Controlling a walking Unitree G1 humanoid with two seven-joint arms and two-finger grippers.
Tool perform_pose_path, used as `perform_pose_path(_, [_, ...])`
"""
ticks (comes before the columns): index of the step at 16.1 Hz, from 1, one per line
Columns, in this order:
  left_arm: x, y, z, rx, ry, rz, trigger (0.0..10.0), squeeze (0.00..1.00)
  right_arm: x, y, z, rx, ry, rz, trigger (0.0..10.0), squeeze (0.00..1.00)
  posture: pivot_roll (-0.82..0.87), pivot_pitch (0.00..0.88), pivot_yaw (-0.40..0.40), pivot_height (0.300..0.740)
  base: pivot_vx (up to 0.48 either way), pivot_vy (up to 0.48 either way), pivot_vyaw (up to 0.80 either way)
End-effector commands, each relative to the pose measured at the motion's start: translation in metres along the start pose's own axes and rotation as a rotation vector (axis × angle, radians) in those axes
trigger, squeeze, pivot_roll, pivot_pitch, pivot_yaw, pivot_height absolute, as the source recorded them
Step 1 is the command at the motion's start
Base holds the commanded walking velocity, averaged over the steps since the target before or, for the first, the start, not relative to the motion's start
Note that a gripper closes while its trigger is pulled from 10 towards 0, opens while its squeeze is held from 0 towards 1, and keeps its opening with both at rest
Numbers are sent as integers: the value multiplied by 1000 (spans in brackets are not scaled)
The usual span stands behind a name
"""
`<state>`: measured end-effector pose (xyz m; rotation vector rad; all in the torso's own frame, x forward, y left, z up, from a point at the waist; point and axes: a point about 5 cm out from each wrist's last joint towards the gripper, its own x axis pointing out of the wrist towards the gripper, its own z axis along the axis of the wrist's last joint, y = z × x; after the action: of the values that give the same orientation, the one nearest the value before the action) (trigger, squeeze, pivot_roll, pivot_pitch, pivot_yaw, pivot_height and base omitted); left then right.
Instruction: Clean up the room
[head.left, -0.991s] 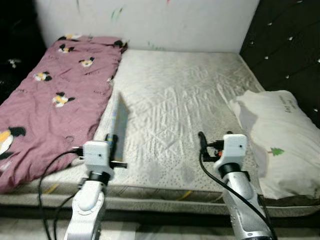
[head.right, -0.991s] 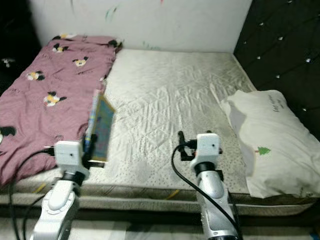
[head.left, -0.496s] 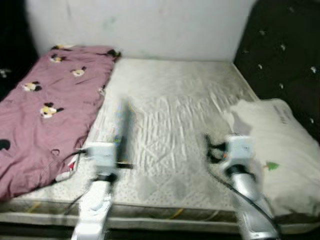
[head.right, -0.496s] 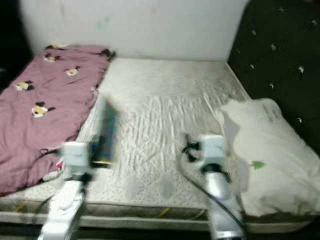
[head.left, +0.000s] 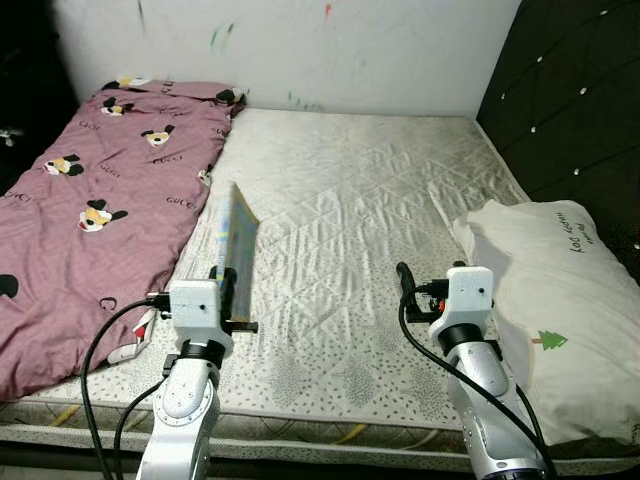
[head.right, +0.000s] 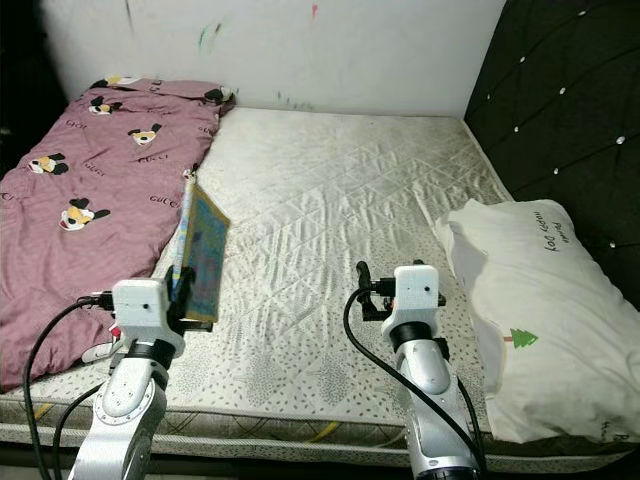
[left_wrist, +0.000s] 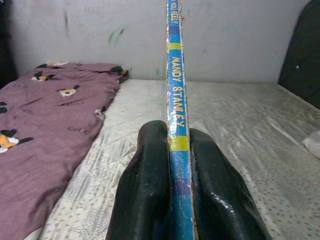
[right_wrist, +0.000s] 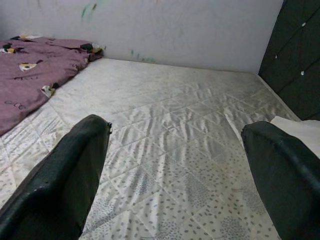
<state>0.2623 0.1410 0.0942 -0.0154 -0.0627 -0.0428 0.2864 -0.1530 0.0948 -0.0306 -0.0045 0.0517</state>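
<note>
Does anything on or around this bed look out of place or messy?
The purple blanket lies bunched along one side of the bare mattress. The white pillow lies along the opposite edge. Coloured scribbles mark the wall. The left hand grips a thin book.

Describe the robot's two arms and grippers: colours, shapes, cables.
Both arms are silver, rounded metal tubes, each ending in a boxy white wrist block. A black cable loops from each block down along the arm. The left gripper and right gripper each have two long, glossy black fingers with rounded tips. No markings can be made out on the arms.
</note>
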Motion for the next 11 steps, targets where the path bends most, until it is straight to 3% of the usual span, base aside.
perform_pose_path(1, [3,-2,7,8,-36,-5,10000,0,0,-2,1,-7,-3,-9,10000,0,-45,5,-15,740,0,-304,0])
perform_pose_path(3, [3,-2,7,5,-35,-7,10000,0,2,-3,2,-1,-4,-11,10000,0,-44,1,-19,740,0,-384,0])
perform_pose_path(6, [3,-3,7,-1,-34,-5,10000,0,2,-3,2,5,-6,-7,10000,0,-42,0,-20,740,0,-426,-469])
perform_pose_path(11, [2,-3,7,-4,-35,-6,10000,0,1,-4,1,-5,0,-1,10000,0,-42,0,-22,740,0,-313,0])
